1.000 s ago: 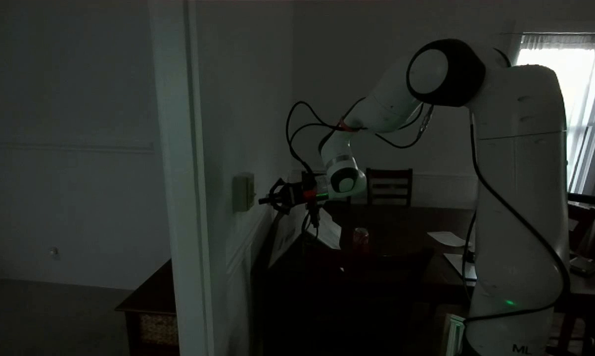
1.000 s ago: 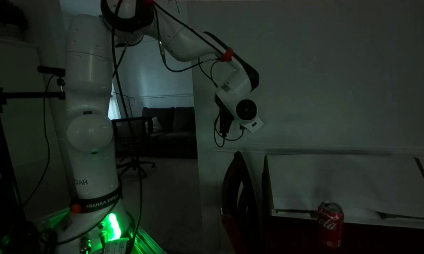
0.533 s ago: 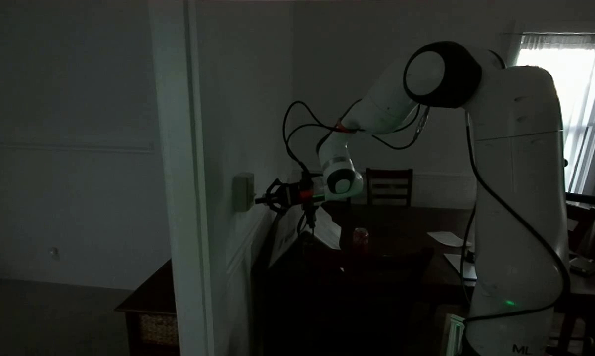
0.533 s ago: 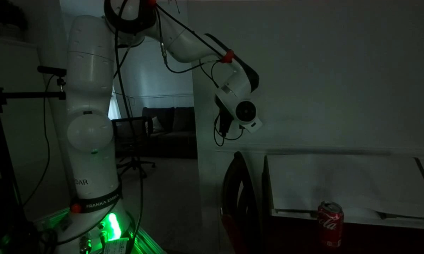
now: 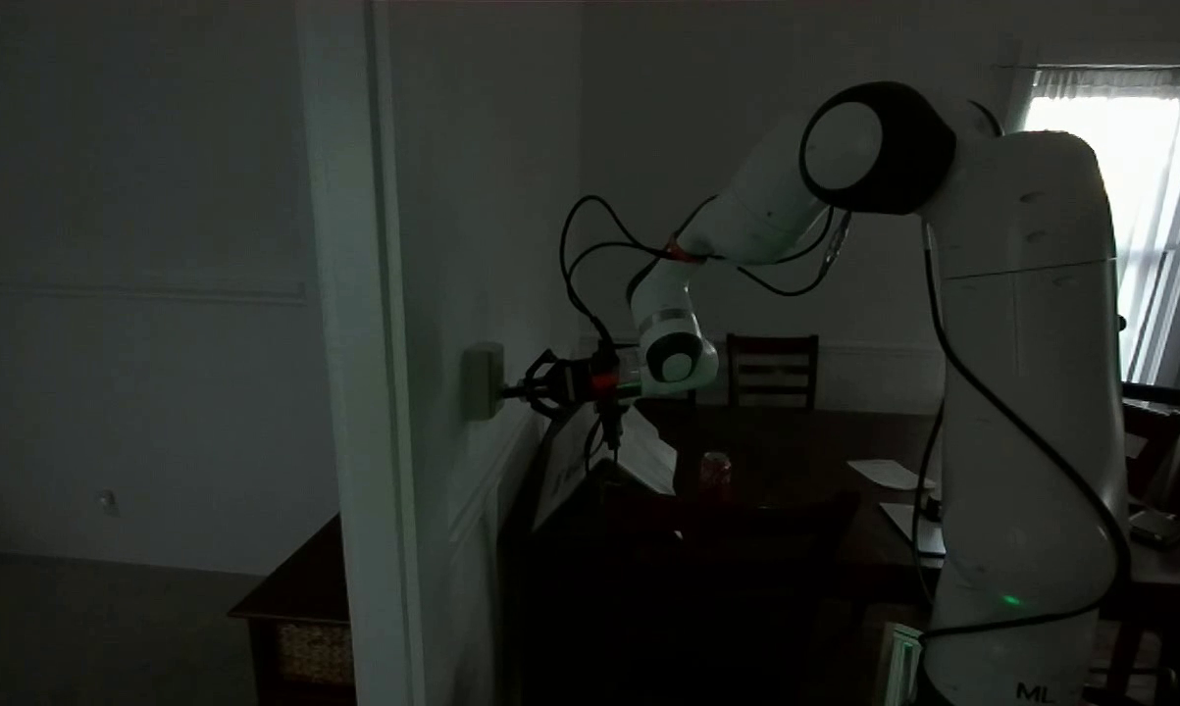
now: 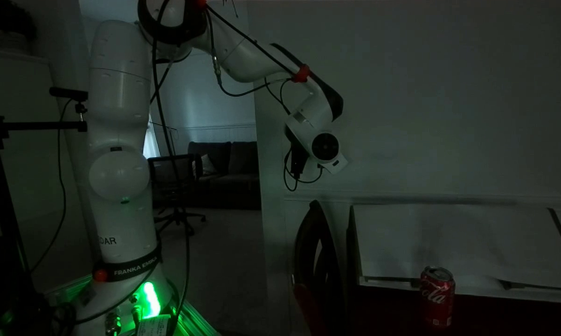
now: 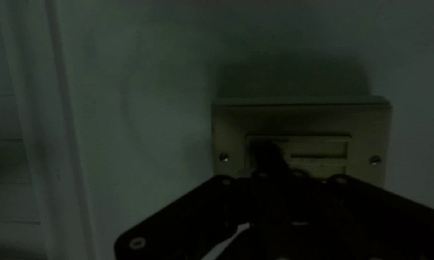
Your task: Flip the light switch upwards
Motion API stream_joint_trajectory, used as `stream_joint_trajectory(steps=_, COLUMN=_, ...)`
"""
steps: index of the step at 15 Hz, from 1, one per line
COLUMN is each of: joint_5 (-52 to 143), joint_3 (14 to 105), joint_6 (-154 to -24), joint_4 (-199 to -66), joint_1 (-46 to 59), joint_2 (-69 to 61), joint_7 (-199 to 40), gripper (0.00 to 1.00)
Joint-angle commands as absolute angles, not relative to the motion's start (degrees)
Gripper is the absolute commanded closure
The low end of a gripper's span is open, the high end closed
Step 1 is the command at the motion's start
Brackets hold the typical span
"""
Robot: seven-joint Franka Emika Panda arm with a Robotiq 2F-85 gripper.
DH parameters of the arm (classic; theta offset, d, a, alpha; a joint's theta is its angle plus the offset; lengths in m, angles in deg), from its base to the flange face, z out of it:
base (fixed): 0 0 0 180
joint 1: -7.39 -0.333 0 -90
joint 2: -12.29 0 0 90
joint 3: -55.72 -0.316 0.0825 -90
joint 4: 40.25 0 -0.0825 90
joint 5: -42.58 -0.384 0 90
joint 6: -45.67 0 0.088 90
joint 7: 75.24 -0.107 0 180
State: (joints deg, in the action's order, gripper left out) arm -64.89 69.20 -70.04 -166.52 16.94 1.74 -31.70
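Dim pale wall (image 5: 482, 196) is carrying the light switch (image 7: 303, 121); the gripper (image 5: 507, 392) is pointing at it.
Its dark fingers (image 7: 271, 159) are lying closed together, their tips appearing to touch the switch's inner panel (image 7: 318, 148) toward its left end in the wrist view. On the dark table (image 5: 795, 441), a red soda can (image 6: 437, 298) is standing upright, while a window (image 5: 1100, 110) is glowing behind the arm (image 5: 1026, 392).
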Motion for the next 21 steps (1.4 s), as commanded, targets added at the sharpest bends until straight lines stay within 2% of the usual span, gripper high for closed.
stream_joint_trajectory(steps=1, joint_5=-66.64, joint_3=68.79, joint_6=-68.9, joint_4=-165.65, joint_1=17.58, joint_2=1.36, joint_7=-30.52, gripper=0.95)
stream_joint_trajectory(steps=18, joint_5=-66.98, joint_3=68.32, joint_6=-66.21, joint_4=-167.66, joint_1=17.39, joint_2=7.91, joint_7=-31.3, gripper=0.95)
stream_joint_trajectory(steps=21, joint_5=-64.61, joint_3=68.59, joint_6=-69.46, joint_4=-167.34, joint_1=17.17, joint_2=7.28, joint_7=-33.35, gripper=0.95)
